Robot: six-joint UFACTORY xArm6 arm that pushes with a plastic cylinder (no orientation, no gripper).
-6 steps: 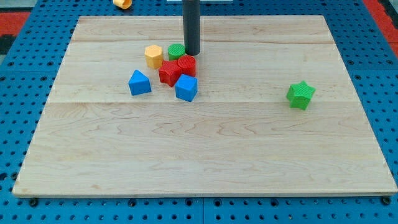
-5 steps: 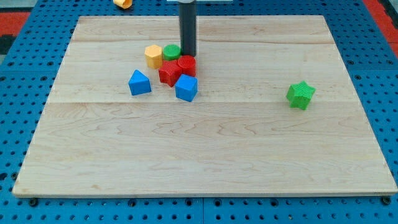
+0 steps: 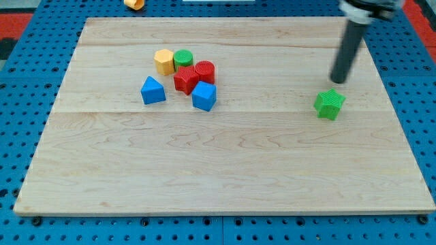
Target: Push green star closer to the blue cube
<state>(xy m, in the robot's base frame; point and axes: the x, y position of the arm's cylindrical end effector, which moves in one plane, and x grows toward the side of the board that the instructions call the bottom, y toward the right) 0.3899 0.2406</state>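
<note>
The green star [image 3: 330, 104] lies on the wooden board toward the view's right. The blue cube [image 3: 204, 96] sits left of centre, at the lower right of a cluster of blocks. My tip [image 3: 337, 81] is just above the green star in the view, slightly to its right, with a small gap between them. The rod leans up toward the view's top right and is blurred.
The cluster holds a red star [image 3: 184, 79], a red cylinder [image 3: 205, 71], a green cylinder [image 3: 182, 58] and a yellow hexagonal block [image 3: 164, 61]. A blue triangular block [image 3: 152, 90] lies to its left. An orange object [image 3: 134, 3] lies off the board at the view's top.
My tip has swept from the cluster at the view's upper left across to just above the green star. The green cylinder and yellow block have shifted slightly left. The green star has not moved.
</note>
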